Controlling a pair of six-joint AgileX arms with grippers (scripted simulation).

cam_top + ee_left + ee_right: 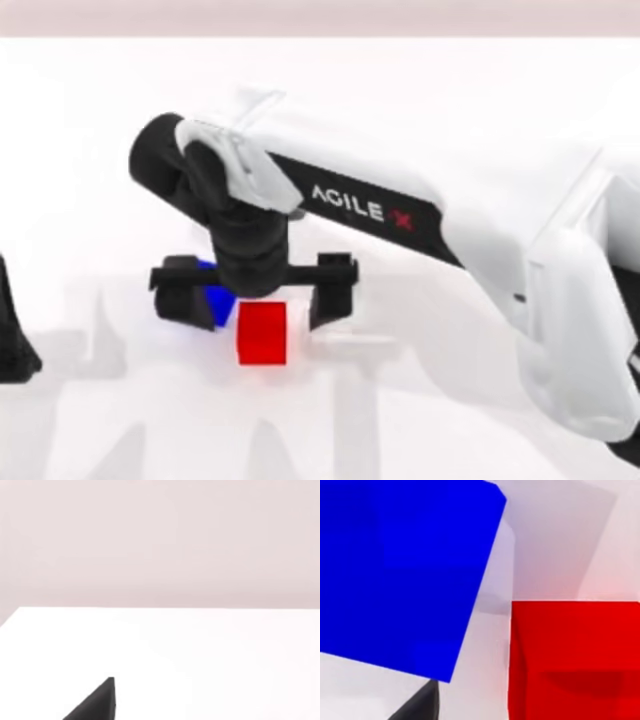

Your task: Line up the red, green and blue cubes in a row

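The right claw (255,290) hangs over the red cube (262,333), its fingers spread wide and gripping nothing. The blue cube (217,297) sits just beside the red cube, toward the tabletop's (450,420) left and slightly farther back, turned askew in the right wrist view and partly hidden under the claw. No green cube shows in any view. Judging from this, red and blue are near each other but not squarely aligned, and green remains to be placed. The left arm (15,335) is parked well left of the red cube.
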